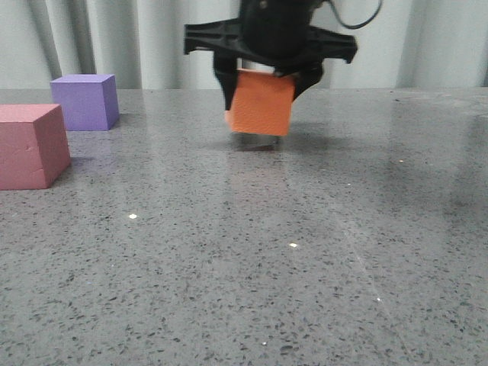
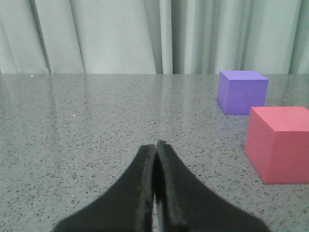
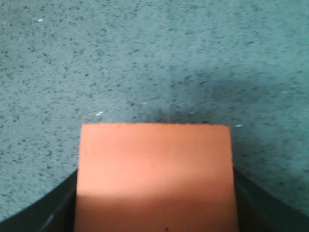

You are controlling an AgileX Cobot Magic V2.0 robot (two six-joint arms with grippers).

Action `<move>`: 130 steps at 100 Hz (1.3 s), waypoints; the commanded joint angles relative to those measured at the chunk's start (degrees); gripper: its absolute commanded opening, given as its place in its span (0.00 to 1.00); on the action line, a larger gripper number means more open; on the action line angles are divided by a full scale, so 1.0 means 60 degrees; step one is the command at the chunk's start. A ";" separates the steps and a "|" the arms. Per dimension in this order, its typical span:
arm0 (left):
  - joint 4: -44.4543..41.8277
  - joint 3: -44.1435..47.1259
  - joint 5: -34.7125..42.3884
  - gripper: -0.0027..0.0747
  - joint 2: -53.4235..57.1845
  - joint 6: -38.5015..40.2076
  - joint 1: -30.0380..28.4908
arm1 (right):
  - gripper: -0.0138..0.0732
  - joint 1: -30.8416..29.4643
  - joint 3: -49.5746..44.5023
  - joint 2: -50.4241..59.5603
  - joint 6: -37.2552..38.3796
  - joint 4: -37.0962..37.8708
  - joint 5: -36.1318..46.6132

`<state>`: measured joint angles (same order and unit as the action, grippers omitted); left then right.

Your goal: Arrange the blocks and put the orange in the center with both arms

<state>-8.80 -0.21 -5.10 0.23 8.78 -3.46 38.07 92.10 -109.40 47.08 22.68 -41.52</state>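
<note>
Right gripper (image 1: 263,84) clamped on the orange cube (image 1: 261,102), held tilted just above the grey speckled table (image 1: 305,252), roughly mid-table toward the back near the curtain (image 1: 114,38). Left gripper (image 2: 156,150) closed tight on nothing, fingers pressed together. Purple cube (image 1: 85,101) and pink-red cube (image 1: 30,145) sitting near each other off on the left

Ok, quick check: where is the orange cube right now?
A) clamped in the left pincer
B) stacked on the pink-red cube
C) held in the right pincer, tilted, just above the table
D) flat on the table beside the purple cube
C: the right pincer grips the orange cube, which hangs tilted with a shadow under it, while the left pincer is shut on nothing.
</note>
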 commanded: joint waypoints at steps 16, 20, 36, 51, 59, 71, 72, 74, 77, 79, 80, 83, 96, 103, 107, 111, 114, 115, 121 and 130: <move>0.0070 0.0509 0.0746 0.01 0.0313 0.0031 -0.0019 | 0.38 0.0384 0.0702 -0.0031 0.0463 0.0557 0.0278; 0.0070 0.0509 0.0746 0.01 0.0313 0.0031 -0.0019 | 0.39 0.0384 0.0702 -0.0042 0.0463 0.0557 0.0315; 0.0070 0.0509 0.0746 0.01 0.0313 0.0031 -0.0019 | 0.64 0.0392 0.0702 -0.0042 0.0463 0.0557 0.0464; 0.0070 0.0509 0.0746 0.01 0.0313 0.0031 -0.0019 | 0.88 0.0403 0.0702 -0.0032 0.0463 0.0538 0.0476; 0.0070 0.0509 0.0746 0.01 0.0313 0.0031 -0.0019 | 0.91 0.0403 0.0702 0.0043 0.0463 0.0530 0.0432; 0.0070 0.0509 0.0746 0.01 0.0313 0.0031 -0.0019 | 0.91 0.0403 0.0702 0.0306 0.0463 0.0530 0.0403; 0.0070 0.0509 0.0746 0.01 0.0313 0.0031 -0.0019 | 0.91 0.0403 0.0702 0.0348 0.0463 0.0530 0.0403; 0.0070 0.0509 0.0746 0.01 0.0313 0.0031 -0.0019 | 0.91 0.0403 0.0702 0.0438 0.0463 0.0539 0.0403; 0.0070 0.0509 0.0746 0.01 0.0313 0.0031 -0.0019 | 0.91 0.0403 0.0702 0.0502 0.0453 0.0560 0.0378; 0.0070 0.0509 0.0746 0.01 0.0313 0.0031 -0.0019 | 0.91 0.0403 0.0702 0.0630 0.0443 0.0605 0.0340; 0.0070 0.0509 0.0746 0.01 0.0313 0.0031 -0.0019 | 0.91 0.0403 0.0702 0.0659 0.0443 0.0628 0.0342; 0.0070 0.0509 0.0746 0.01 0.0313 0.0031 -0.0019 | 0.91 0.0403 0.0702 0.0815 0.0436 0.0719 0.0269; 0.0070 0.0509 0.0746 0.01 0.0313 0.0031 -0.0019 | 0.91 0.0403 0.0702 0.1518 0.0059 0.1244 -0.0097; 0.0070 0.0509 0.0746 0.01 0.0313 0.0031 -0.0019 | 0.91 0.0403 0.0678 0.1987 -0.0554 0.1502 -0.0320; 0.0070 0.0509 0.0746 0.01 0.0313 0.0031 -0.0019 | 0.91 0.0403 0.0618 0.2285 -0.0950 0.1560 -0.0382; 0.0070 0.0509 0.0746 0.01 0.0313 0.0031 -0.0019 | 0.91 0.0391 0.0521 0.2625 -0.1240 0.1608 -0.0417; 0.0070 0.0509 0.0746 0.01 0.0313 0.0031 -0.0019 | 0.91 0.0368 0.0374 0.2866 -0.1448 0.1628 -0.0417; 0.0070 0.0509 0.0746 0.01 0.0313 0.0031 -0.0019 | 0.91 0.0351 0.0338 0.2928 -0.1476 0.1657 -0.0417; 0.0070 0.0509 0.0746 0.01 0.0313 0.0031 -0.0019 | 0.91 0.0341 -0.0058 0.3506 -0.1616 0.1854 -0.0417; 0.0070 0.0509 0.0746 0.01 0.0313 0.0031 -0.0019 | 0.91 0.0198 -0.0825 0.4469 -0.1605 0.2305 -0.0364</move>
<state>-8.80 -0.21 -5.10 0.23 8.78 -3.46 40.22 89.21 -90.15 38.76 31.79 -45.53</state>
